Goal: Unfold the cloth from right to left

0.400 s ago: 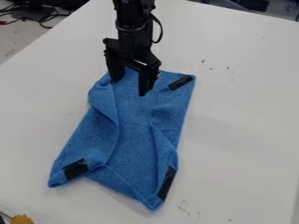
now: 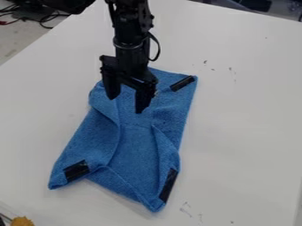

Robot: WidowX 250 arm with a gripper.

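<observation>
Nearest, at the view's lower left, a small orange-yellow object (image 2: 22,221) sits at the edge. Next, my blue cloth (image 2: 135,150) lies lengthwise on the white worktop (image 2: 242,128), its long sides partly folded inward, black tape strips (image 2: 77,171) at its two near corners. Over its far part hangs my black claw (image 2: 126,105), fingers wide apart, gripping nothing; I cannot tell whether they touch the cloth. Farther off, a black tape strip (image 2: 182,83) marks the far right corner.

smooth white tabletop (image 2: 242,132) with small dark scuff marks (image 2: 231,69), pale greyish floor (image 2: 13,40) at upper left, thin black and red cables (image 2: 46,20) there, soft light, dark indistinct shapes (image 2: 259,5) beyond the far edge
</observation>
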